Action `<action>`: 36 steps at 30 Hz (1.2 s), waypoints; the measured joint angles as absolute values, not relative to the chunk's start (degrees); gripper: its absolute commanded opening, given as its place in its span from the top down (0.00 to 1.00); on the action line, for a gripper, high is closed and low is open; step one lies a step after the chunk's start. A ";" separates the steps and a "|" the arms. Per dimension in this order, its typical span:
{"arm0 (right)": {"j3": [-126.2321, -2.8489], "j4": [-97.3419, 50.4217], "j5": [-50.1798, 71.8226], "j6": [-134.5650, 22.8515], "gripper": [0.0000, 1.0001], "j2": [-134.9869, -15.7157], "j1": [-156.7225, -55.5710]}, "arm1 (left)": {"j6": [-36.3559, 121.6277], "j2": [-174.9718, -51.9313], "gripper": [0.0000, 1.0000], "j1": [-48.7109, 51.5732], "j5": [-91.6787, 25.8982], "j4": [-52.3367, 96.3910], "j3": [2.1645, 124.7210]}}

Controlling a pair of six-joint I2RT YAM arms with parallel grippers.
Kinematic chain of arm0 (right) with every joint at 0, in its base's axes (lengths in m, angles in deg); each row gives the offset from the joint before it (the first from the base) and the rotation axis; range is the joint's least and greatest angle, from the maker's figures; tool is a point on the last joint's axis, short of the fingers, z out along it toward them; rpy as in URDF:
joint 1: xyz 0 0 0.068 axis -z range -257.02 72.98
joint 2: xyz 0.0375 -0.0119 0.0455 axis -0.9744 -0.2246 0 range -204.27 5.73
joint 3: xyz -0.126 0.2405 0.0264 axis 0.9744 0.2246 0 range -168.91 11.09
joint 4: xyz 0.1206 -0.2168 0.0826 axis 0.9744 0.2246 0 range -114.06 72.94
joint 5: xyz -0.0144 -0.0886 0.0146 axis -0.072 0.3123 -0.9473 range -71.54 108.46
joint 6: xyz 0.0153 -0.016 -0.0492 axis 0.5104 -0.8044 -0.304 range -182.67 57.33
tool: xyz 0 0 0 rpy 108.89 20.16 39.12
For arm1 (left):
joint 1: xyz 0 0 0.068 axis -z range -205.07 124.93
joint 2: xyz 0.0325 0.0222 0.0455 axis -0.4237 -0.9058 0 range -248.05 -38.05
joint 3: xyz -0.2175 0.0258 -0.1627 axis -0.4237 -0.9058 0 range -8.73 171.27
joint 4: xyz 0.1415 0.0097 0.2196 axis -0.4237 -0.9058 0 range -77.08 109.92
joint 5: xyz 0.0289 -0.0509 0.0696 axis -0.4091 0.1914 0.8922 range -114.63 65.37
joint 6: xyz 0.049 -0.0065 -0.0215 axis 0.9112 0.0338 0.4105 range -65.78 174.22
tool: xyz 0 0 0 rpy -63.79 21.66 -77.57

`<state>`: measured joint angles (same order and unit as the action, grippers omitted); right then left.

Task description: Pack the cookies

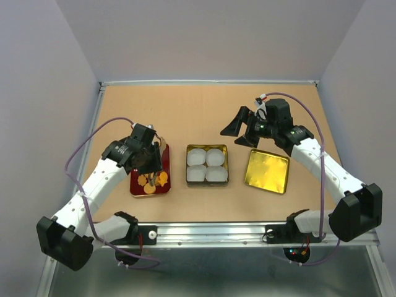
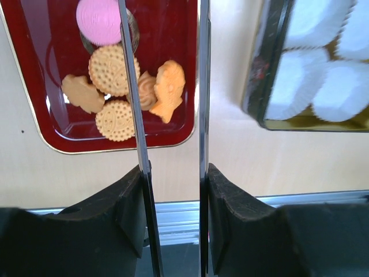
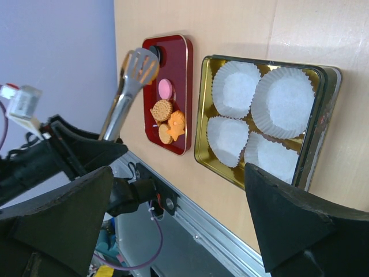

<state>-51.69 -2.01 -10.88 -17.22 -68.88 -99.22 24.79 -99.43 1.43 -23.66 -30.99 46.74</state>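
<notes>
The cookies lie in a red tray: two round biscuits, a fish-shaped orange one, a pink one and a few more. My left gripper is shut on a pair of metal tongs, whose two arms reach out over the tray. From the right wrist, the tongs' slotted heads hang above the tray's far end, close together. In the top view the left gripper sits over the tray. My right gripper hovers open and empty behind the tin.
A gold tin with several white paper cups stands in the middle of the table. Its gold lid lies to the right. A metal rail runs along the near table edge.
</notes>
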 measured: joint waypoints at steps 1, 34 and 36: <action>-51.69 -2.01 -10.88 -17.22 0.00 -68.88 -99.22 | 24.76 -99.34 0.84 1.43 -23.55 -31.19 48.16; -51.73 2.60 -8.45 -18.31 0.00 -65.93 -99.22 | 14.49 -114.18 0.90 24.93 -18.19 -23.71 56.70; -51.73 2.60 -8.43 -18.38 0.00 -65.54 -99.22 | 14.34 -115.63 0.90 25.13 -17.47 -23.50 56.20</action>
<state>-51.73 2.60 -8.43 -18.38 -65.54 -99.22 14.34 -115.63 25.13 -17.47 -23.50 56.20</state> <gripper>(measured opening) 0.998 0.490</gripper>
